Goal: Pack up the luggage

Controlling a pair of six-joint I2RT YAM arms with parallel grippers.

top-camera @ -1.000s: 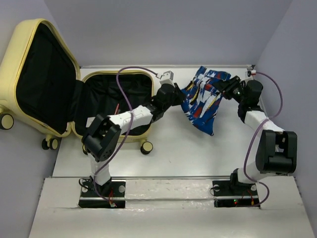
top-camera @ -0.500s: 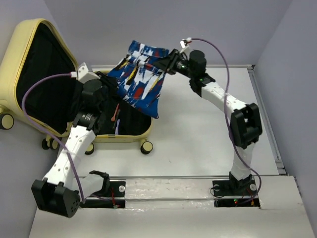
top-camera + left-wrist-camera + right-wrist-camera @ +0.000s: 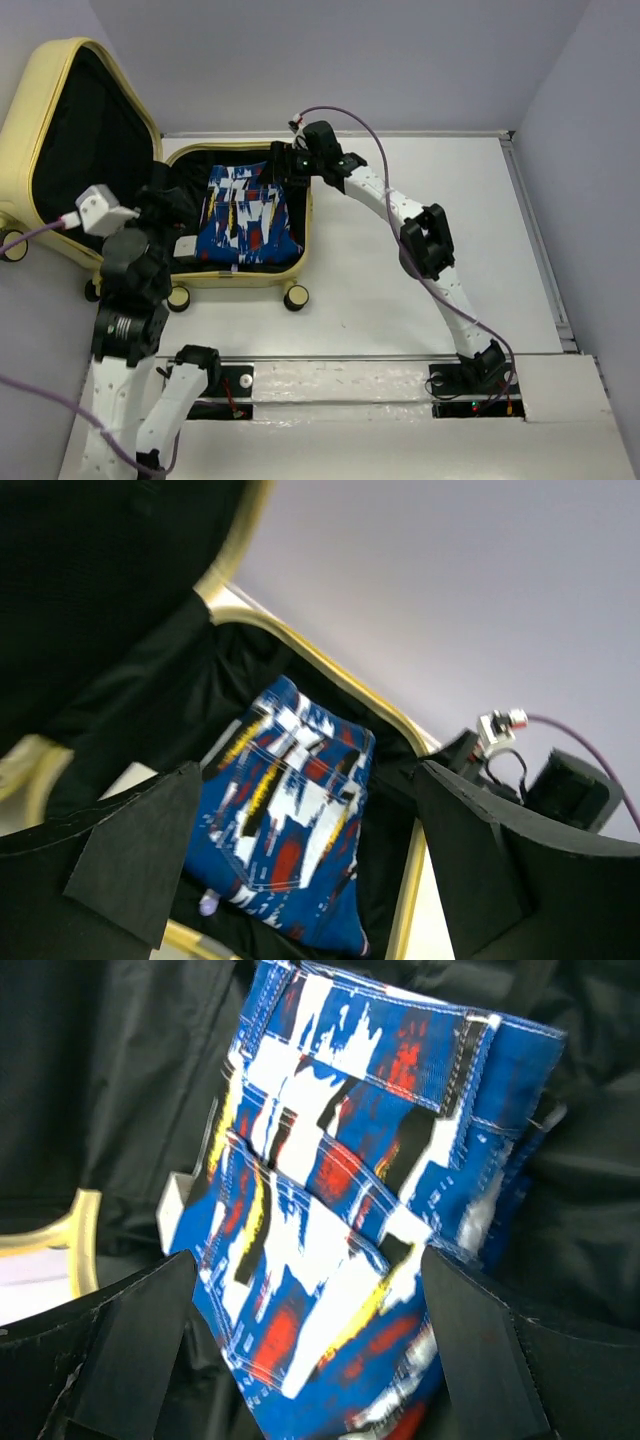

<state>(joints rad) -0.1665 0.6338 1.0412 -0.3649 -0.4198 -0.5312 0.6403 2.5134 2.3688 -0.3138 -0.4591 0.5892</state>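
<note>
The left pincer [image 3: 308, 770] and right pincer [image 3: 308, 1258] have spread, dropping the patterned garment [image 3: 245, 215] into the suitcase [image 3: 25, 110]. Closing the lid likely remains.

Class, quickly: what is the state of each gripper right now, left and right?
Left gripper: jaws open, holding nothing.
Right gripper: jaws open, holding nothing.

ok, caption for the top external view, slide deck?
Blue patterned cloth lying in the open yellow suitcase, left arm and right arm extended toward it.
</note>
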